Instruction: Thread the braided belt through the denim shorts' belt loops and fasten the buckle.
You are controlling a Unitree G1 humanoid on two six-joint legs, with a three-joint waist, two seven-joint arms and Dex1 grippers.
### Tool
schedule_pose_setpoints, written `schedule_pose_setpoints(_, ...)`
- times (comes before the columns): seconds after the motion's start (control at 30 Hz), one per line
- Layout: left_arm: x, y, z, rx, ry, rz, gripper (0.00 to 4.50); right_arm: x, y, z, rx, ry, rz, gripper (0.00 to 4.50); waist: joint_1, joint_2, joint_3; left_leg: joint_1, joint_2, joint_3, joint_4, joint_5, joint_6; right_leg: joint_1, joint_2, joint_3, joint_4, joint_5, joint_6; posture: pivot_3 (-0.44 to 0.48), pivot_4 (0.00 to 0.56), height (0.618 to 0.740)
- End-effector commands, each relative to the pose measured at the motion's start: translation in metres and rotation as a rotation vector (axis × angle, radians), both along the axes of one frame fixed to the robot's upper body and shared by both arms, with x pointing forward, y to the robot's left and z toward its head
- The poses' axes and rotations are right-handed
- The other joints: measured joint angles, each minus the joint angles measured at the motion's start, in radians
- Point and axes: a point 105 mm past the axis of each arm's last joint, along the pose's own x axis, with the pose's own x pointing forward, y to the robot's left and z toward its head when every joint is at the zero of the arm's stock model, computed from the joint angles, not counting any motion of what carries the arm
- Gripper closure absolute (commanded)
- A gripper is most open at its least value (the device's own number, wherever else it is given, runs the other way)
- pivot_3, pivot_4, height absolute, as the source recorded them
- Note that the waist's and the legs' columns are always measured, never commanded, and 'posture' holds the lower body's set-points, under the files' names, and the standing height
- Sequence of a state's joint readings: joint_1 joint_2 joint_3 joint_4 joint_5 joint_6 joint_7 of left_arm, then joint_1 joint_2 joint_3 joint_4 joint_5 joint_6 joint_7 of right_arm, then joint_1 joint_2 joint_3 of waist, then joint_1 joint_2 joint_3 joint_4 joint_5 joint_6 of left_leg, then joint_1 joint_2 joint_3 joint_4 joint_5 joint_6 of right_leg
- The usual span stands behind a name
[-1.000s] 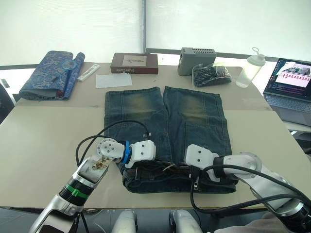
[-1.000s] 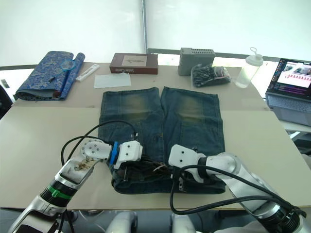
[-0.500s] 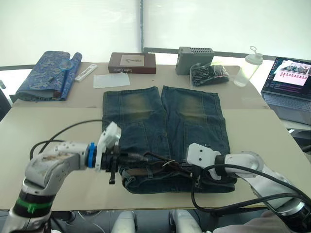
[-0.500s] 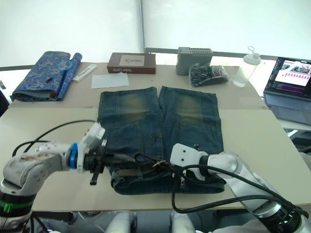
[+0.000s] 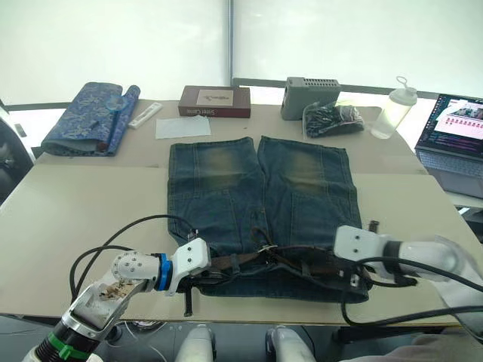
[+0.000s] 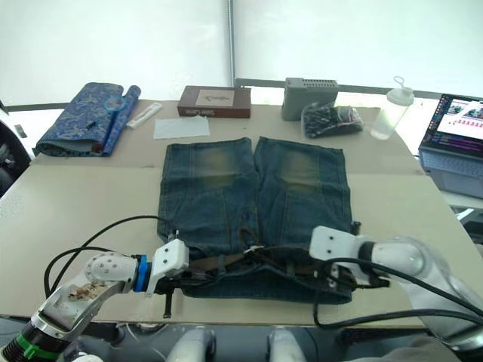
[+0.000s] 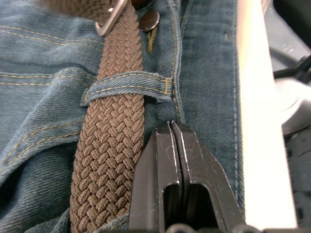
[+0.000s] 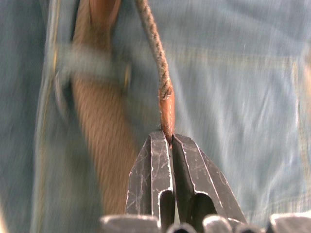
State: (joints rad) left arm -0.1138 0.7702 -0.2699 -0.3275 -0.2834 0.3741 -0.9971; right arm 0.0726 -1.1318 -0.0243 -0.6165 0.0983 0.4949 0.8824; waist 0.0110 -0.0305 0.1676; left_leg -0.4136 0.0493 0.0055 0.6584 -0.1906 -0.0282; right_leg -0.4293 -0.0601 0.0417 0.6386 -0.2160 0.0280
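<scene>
On the denim shorts (image 5: 260, 204), right gripper (image 8: 168, 137) jaws pinch the braided belt (image 7: 114, 141) tip; left gripper (image 7: 171, 127) jaws clenched, empty.

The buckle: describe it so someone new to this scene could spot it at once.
Start at the denim shorts spread on the table, and go to the waistband at the edge nearest the robot, where the braided belt runs. The buckle sits beside the waistband's metal button; unlike that round button, it is a bare silver frame on the brown strap.

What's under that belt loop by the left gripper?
The braided belt passes under the belt loop, lying on the denim shorts. The waistband beneath the strap is covered.
</scene>
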Motion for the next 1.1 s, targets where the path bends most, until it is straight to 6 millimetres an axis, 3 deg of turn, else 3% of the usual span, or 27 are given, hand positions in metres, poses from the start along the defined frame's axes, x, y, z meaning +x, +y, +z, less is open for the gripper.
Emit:
schedule_pose_setpoints(0.03,0.011,0.042,-0.038,0.181,0.055,0.151,4.42,-0.002,-0.017,0.012,-0.069,-0.068,-0.002,4.50,-0.007,0.004,-0.002,0.004,0.000,0.000,0.000,0.000,-0.001,0.003,0.000,0.000,-0.002,0.000,0.000,0.000,0.150,0.718)
schedule_pose_setpoints(0.13,0.016,0.057,-0.045,0.244,0.018,0.170,4.42,-0.002,-0.048,0.003,-0.182,-0.093,-0.078,4.50,-0.013,0.009,-0.006,0.011,0.000,-0.002,-0.008,-0.001,-0.001,0.007,0.000,-0.001,-0.013,0.000,0.000,0.000,0.150,0.718)
schedule_pose_setpoints(0.33,0.045,0.091,-0.046,0.356,-0.108,0.267,4.42,0.005,-0.056,0.004,-0.207,-0.173,-0.114,4.50,-0.025,0.014,-0.010,0.015,-0.001,-0.001,-0.014,-0.001,-0.001,0.008,-0.001,0.000,-0.013,0.000,0.000,0.000,0.150,0.718)
schedule_pose_setpoints(0.4,0.051,0.097,-0.039,0.338,-0.123,0.289,4.42,0.003,-0.046,0.002,-0.155,-0.171,-0.098,4.50,-0.024,0.015,-0.010,0.016,-0.001,-0.001,-0.016,-0.001,-0.001,0.008,0.000,-0.001,-0.012,0.000,0.000,0.000,0.150,0.718)
schedule_pose_setpoints(0.47,0.048,0.090,-0.030,0.257,-0.122,0.270,4.42,-0.003,-0.029,0.001,-0.042,-0.141,-0.077,4.50,-0.027,0.015,-0.010,0.016,-0.001,-0.002,-0.016,-0.001,-0.001,0.008,0.001,-0.001,-0.012,0.000,0.000,0.000,0.150,0.718)
schedule_pose_setpoints(0.53,0.039,0.079,-0.021,0.150,-0.094,0.249,4.42,-0.011,-0.016,0.000,0.069,-0.094,-0.061,4.50,-0.034,0.015,-0.010,0.014,-0.001,-0.001,-0.016,-0.001,0.000,0.009,0.001,-0.001,-0.011,0.000,-0.001,0.000,0.150,0.718)
schedule_pose_setpoints(0.73,0.006,0.069,-0.005,0.003,0.006,0.234,4.42,-0.020,0.003,0.004,0.136,-0.080,0.014,4.50,-0.050,0.006,-0.005,0.011,0.000,0.000,-0.016,0.002,0.005,0.006,0.001,0.000,-0.010,-0.001,-0.002,0.000,0.150,0.718)
schedule_pose_setpoints(0.9,0.001,0.075,0.008,-0.078,0.020,0.355,4.42,-0.023,-0.002,-0.009,0.065,-0.051,0.041,4.50,-0.046,0.003,-0.003,0.009,0.000,0.001,-0.016,0.001,0.005,0.005,0.000,0.000,-0.012,-0.002,-0.002,0.000,0.150,0.718)
schedule_pose_setpoints(0.97,0.006,0.078,0.027,-0.223,0.018,0.433,4.42,-0.030,0.000,-0.010,0.131,0.007,0.034,4.50,-0.036,0.000,-0.001,0.009,0.000,0.001,-0.016,0.000,0.003,0.004,0.000,0.000,-0.012,-0.002,-0.002,0.000,0.150,0.718)
schedule_pose_setpoints(1.0,0.007,0.080,0.037,-0.302,0.020,0.466,4.50,-0.036,0.003,-0.009,0.199,0.056,0.026,3.74,-0.031,-0.001,-0.001,0.009,0.001,0.001,-0.016,-0.002,0.000,0.004,0.000,0.000,-0.012,-0.002,-0.002,0.000,0.150,0.718)
schedule_pose_setpoints(1.1,0.004,0.086,0.059,-0.417,0.092,0.484,4.50,-0.050,0.009,-0.002,0.366,0.161,0.002,2.76,-0.022,-0.006,0.002,0.008,0.002,0.000,-0.016,-0.002,0.000,0.004,0.000,-0.002,-0.011,-0.002,-0.002,0.000,0.150,0.718)
